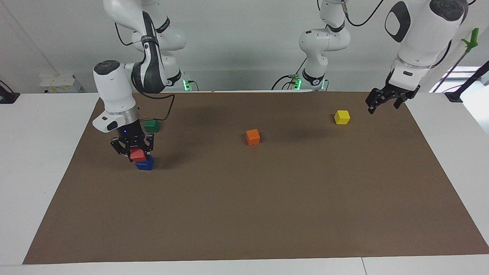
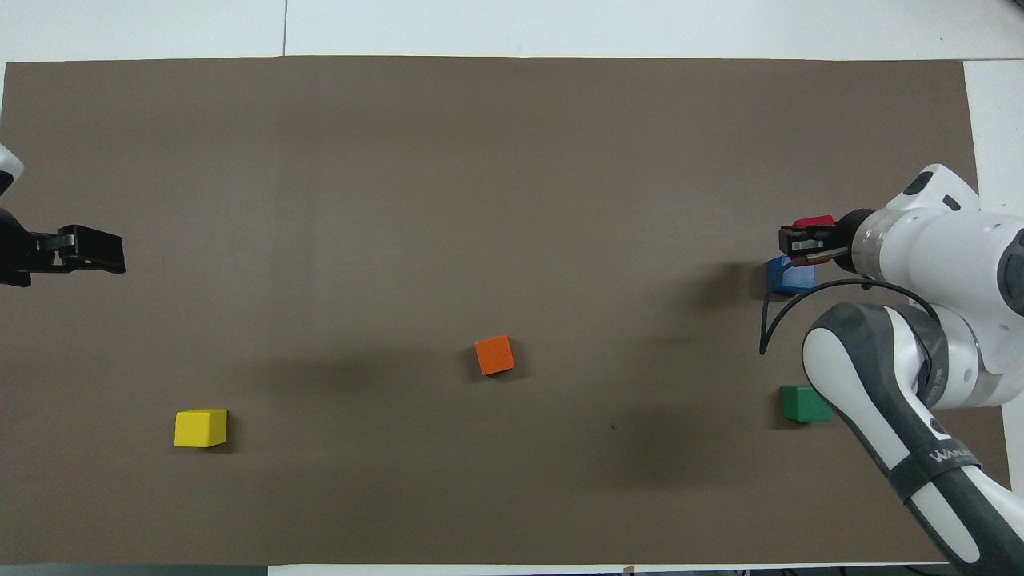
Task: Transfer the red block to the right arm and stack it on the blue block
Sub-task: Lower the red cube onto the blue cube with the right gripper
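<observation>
even, bright indoor light from above, no glare on matte brown mat (image 1: 267,198). soft, diffuse shadows of arms spread across mat, darkest by blue block (image 1: 145,164) and near orange block (image 2: 494,355). bright window glow at facing view's edge. both views sharp throughout; no evident edge distortion.
</observation>
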